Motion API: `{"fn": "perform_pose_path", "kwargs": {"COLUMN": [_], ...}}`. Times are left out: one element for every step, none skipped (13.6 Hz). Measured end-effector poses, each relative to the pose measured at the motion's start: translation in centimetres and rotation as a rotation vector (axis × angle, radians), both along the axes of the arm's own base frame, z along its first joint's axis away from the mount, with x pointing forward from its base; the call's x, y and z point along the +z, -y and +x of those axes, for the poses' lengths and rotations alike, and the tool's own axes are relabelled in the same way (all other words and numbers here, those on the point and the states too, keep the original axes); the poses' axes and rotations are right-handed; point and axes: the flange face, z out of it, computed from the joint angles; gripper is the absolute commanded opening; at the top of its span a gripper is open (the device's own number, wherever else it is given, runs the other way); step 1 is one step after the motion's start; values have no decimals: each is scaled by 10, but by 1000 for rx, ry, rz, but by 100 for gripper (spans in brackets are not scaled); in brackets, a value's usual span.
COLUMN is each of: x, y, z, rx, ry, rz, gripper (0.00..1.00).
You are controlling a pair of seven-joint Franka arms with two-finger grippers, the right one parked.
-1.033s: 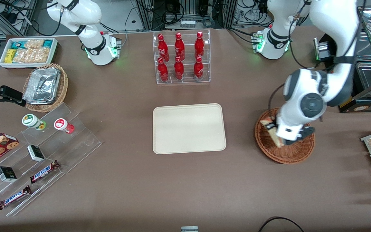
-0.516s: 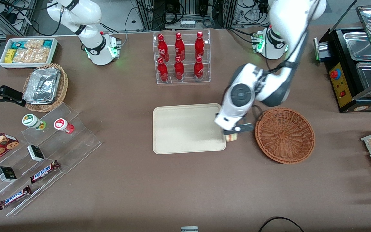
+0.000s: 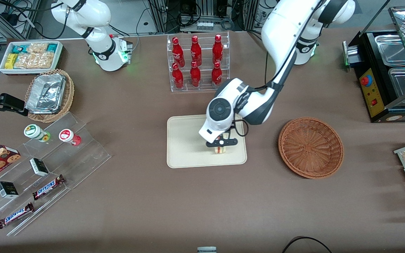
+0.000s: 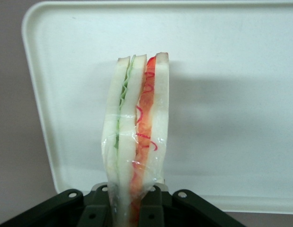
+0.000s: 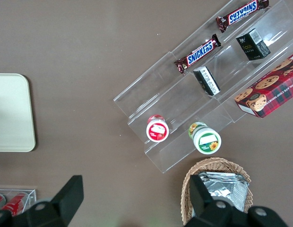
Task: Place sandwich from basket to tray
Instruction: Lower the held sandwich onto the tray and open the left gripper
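Observation:
My left gripper (image 3: 220,146) hangs over the cream tray (image 3: 188,140), above the part nearest the reddish-brown wicker basket (image 3: 310,147). Its fingers are shut on the wrapped sandwich (image 3: 220,150). In the left wrist view the sandwich (image 4: 137,127) stands on edge between the fingers (image 4: 158,208), with pale bread and green and red filling, and the tray (image 4: 241,94) lies beneath it. I cannot tell whether the sandwich touches the tray. The basket holds nothing and sits toward the working arm's end of the table.
A clear rack of red bottles (image 3: 197,63) stands farther from the front camera than the tray. A tan basket of foil trays (image 3: 49,95), a white snack bin (image 3: 30,56) and clear shelves with snacks (image 3: 37,168) lie toward the parked arm's end. A black appliance (image 3: 389,77) stands near the working arm.
The gripper carried the sandwich up out of the basket, across the table and over the tray. The basket now holds nothing.

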Motion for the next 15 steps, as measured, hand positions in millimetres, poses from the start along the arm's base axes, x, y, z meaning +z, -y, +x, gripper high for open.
{"fn": "perform_pose_path", "kwargs": {"x": [-5, -9, -13, -16, -18, -19, -19, -20, -22, -24, -26, -27, -28, -29, -29], "y": [5, 10, 15, 20, 23, 25, 25, 25, 26, 27, 27, 28, 29, 30, 31], "z": [-1, -3, -6, -7, -7, -6, -5, -4, -4, -4, -5, -5, -5, -6, -6], "rx": [-6, -13, -15, -11, -7, 0, 10, 20, 28, 35, 40, 46, 53, 57, 58], "ry": [-5, -8, -10, -10, -9, -8, -7, -8, -10, -10, -11, -12, -12, -11, -11], "rz": [2, 4, 6, 8, 8, 8, 9, 12, 16, 18, 20, 22, 24, 24, 24], "gripper": [0, 0, 0, 0, 0, 0, 0, 0, 0, 0, 0, 11, 53, 96, 100]}}
